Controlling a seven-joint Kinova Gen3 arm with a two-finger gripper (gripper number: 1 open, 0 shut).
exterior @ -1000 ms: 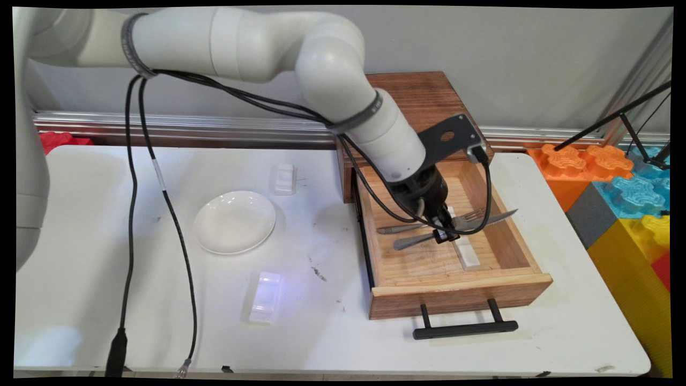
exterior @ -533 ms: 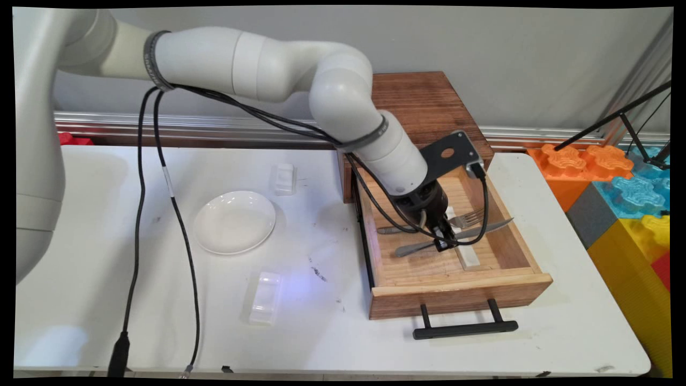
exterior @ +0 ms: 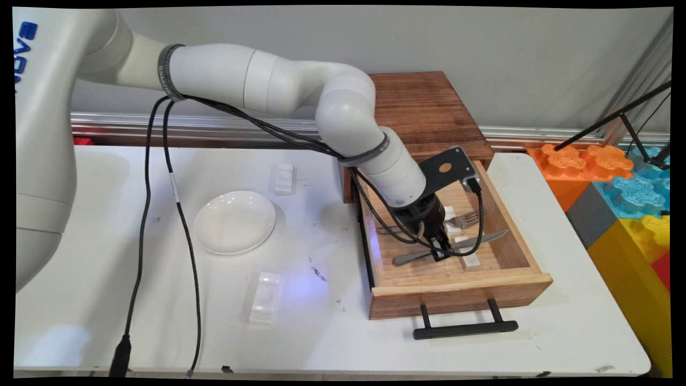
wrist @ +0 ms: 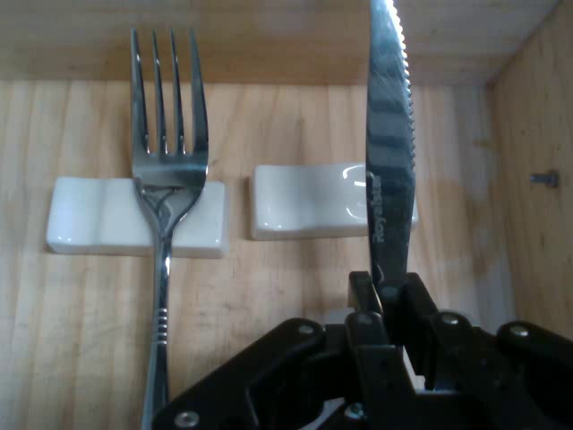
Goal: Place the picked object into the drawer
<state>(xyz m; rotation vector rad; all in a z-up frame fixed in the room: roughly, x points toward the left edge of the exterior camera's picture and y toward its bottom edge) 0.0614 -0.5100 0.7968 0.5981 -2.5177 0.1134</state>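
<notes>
Fingers (wrist: 387, 300) clamping knife (wrist: 390, 170) over white rest (wrist: 304, 201), beside fork (wrist: 166, 170)

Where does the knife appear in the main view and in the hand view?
Main view: the knife lies across the open wooden drawer, right of centre, held by the gripper.
Hand view: the knife rises from the gripper to the top edge, right of centre, over a white rest.
Shared landmark: the fork beside it.
</notes>
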